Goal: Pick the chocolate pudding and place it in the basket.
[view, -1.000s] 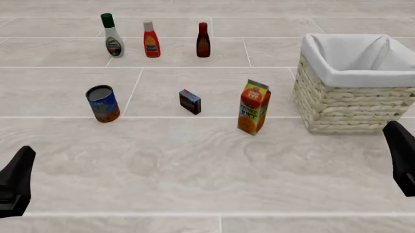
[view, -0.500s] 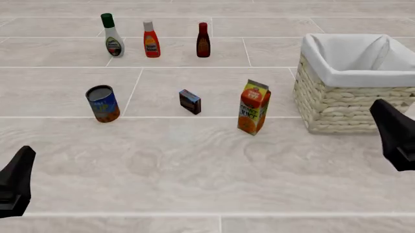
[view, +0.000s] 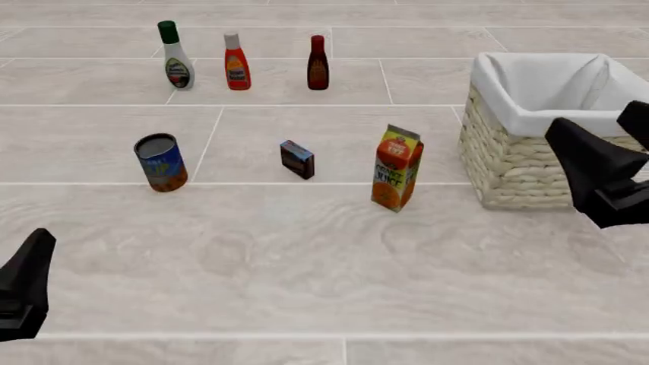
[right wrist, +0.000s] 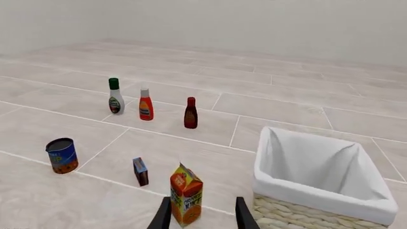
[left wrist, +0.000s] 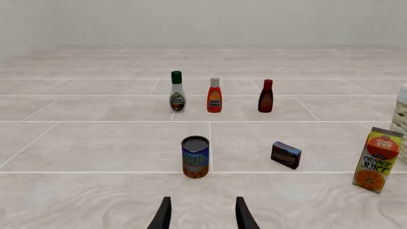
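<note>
Front view: the basket (view: 527,163) is parked at the far right, empty. Left of the basket the orange juice carton (view: 397,168) is stood, then the chocolate pudding (view: 297,160) further left, untouched on the floor tiles. The right gripper (right wrist: 202,212) is seen with fingers spread apart, nothing held, just in front of the basket. Same for the left gripper (left wrist: 202,213), spread and empty.

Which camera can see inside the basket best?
The right wrist view: it looks down into the basket and shows its white lining, with nothing visible inside. The front view shows the basket partly behind the right gripper. The left wrist view catches only its edge.
</note>
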Robot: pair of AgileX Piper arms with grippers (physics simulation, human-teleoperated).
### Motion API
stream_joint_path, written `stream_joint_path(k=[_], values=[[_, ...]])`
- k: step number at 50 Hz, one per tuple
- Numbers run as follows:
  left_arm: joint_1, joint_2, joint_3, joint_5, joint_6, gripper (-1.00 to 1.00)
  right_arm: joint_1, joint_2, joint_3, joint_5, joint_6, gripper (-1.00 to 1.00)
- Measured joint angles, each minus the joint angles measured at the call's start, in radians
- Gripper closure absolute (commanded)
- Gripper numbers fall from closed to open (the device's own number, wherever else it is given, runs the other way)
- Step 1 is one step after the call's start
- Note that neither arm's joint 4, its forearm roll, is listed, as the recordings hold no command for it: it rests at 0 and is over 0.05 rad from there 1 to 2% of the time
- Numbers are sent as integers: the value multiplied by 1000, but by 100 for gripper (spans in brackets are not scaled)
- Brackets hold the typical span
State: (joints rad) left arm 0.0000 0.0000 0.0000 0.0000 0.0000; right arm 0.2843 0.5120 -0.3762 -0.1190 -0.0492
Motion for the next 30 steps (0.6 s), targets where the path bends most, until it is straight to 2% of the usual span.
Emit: stream_joint_path(k=[30], values=[[0,0,0,0,0,-100,93,161,-114,-41,1,-100]])
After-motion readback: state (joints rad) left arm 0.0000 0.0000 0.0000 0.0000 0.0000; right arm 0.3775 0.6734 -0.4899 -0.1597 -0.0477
